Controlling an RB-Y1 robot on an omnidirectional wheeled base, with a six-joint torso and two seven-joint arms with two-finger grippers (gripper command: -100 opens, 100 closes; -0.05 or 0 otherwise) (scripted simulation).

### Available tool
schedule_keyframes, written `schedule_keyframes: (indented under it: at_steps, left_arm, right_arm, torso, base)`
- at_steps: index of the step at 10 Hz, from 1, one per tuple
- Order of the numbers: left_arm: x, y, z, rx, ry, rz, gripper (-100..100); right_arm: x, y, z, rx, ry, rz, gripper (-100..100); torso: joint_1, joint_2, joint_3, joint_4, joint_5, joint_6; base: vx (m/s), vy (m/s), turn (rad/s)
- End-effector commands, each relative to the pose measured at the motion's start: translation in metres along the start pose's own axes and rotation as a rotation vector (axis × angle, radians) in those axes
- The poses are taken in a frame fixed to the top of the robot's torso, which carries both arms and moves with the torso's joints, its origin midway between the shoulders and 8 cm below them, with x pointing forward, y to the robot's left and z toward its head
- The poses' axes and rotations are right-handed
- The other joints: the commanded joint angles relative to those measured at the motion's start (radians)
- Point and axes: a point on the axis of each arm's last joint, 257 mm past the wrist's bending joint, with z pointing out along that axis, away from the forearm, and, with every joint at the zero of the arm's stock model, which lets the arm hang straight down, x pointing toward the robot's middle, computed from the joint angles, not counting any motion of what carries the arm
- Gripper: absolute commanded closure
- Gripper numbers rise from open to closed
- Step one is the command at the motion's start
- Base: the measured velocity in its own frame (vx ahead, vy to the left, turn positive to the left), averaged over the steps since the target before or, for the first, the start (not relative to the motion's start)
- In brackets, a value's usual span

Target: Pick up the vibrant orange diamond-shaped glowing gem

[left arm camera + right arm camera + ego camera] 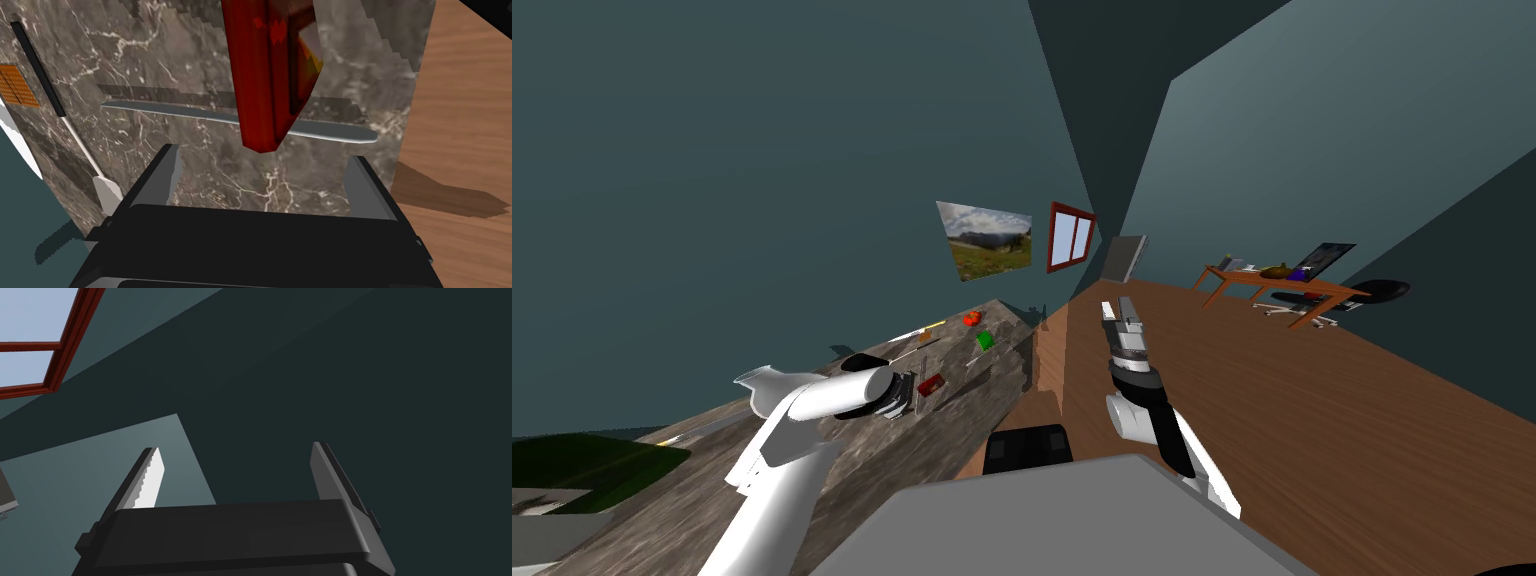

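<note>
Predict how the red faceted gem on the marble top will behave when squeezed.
The gem looks rigid, its flat glossy facets probably slippery. Its tapered tip may squirt from the open left gripper unless flat faces are pinched.

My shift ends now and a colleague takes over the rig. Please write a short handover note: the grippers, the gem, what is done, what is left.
Left gripper: open, empty, low over the marble tabletop, aimed at the gem.
Right gripper: open, empty, held out ahead over the wood floor.
The gem is dark red with an orange facet. It sits on the marble just beyond the left fingertips, in line with the gap. A thin grey blade lies close by it.
Done: approach. Left: move in, close, lift.
</note>
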Motion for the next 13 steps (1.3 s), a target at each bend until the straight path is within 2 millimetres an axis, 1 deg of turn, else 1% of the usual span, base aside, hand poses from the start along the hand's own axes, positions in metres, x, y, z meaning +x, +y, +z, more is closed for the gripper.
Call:
schedule_keyframes:
  at_steps: [1,4,5,6,7,10,11,12,13]
  left_arm:
    - [-0.002,0.008,-0.002,-0.042,-0.007,-0.008,-100]
    - [-0.006,0.021,-0.005,-0.11,-0.019,-0.019,-100]
    - [-0.006,0.018,-0.004,-0.095,-0.016,-0.017,-100]
    - [-0.006,0.019,-0.004,-0.099,-0.017,-0.017,0]
    - [-0.006,0.018,0.004,-0.099,-0.016,-0.018,-100]
    - [-0.006,0.018,0.019,-0.099,-0.016,-0.019,-100]
    - [-0.006,0.018,0.016,-0.101,-0.016,-0.019,-100]
    - [-0.006,0.017,0.016,-0.099,-0.016,-0.019,100]
    - [-0.006,0.018,0.017,-0.101,-0.016,-0.019,100]
  right_arm:
    - [0.0,0.0,0.0,0.0,0.0,0.0,0]
    - [0.0,0.0,0.0,0.0,0.0,0.0,0]
    - [0.0,0.0,0.0,0.0,0.0,0.0,0]
    - [0.0,0.0,0.0,0.0,0.0,0.0,0]
    - [0.0,0.0,0.0,0.0,0.0,0.0,0]
    - [0.0,0.0,0.0,0.0,0.0,0.0,0]
    - [0.0,0.0,0.0,0.0,0.0,0.0,0]
    - [0.0,0.0,0.0,0.0,0.0,0.0,0]
    - [0.0,0.0,0.0,0.0,0.0,0.0,0]
  torso:
    - [0.0,0.0,0.0,0.0,0.0,0.0]
    - [-0.001,-0.004,-0.002,-0.001,0.0,0.0]
    - [0.0,-0.003,-0.002,-0.001,0.0,0.0]
    - [0.002,0.0,0.0,0.0,0.0,0.0]
    - [0.003,0.002,0.001,0.0,0.001,0.0]
    - [0.004,0.004,0.002,0.001,0.001,0.0]
    - [0.004,0.004,0.002,0.001,0.001,0.0]
    - [0.004,0.004,0.002,0.001,0.001,0.0]
    - [0.004,0.004,0.002,0.001,0.001,0.0]
  base:
    - [0.073,-0.061,-0.042]
    - [0.104,-0.068,-0.046]
    - [0.031,-0.024,-0.004]
    - [0.007,-0.005,0.001]
    - [0.0,0.0,0.0]
    - [-0.007,0.002,-0.005]
    - [0.0,0.0,0.0]
    - [0.0,0.0,0.0]
    - [0.0,0.0,0.0]
